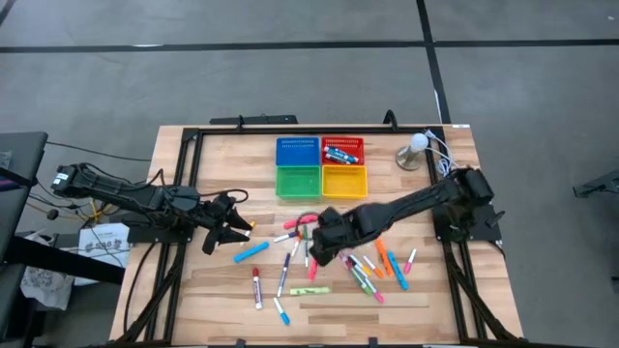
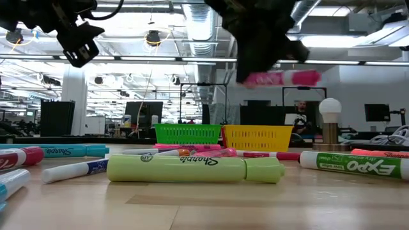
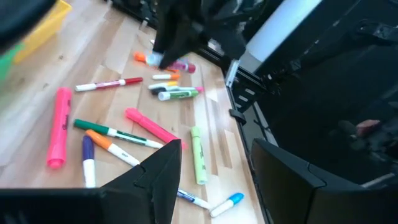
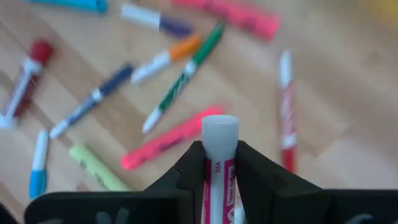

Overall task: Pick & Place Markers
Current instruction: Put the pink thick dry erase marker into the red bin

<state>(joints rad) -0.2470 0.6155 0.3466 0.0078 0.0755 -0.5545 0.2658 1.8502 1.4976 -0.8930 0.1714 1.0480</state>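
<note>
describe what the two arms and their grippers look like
Both arms are dark, nearly black, built of jointed segments. The left arm has black cables looping along it near its base; the right arm looks bulkier. The left gripper and right gripper each have two black, angular, wedge-shaped fingers. No markings are readable.

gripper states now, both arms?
Left gripper: open, empty, above the table's left side.
Right gripper: shut on a pink marker, lifted off the table.

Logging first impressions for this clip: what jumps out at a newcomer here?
The right gripper holds a pink marker lifted above the table, pinched between its fingers. Below, loose markers lie scattered across the wooden table, with four coloured trays at the back. The left gripper hovers at the left.
</note>
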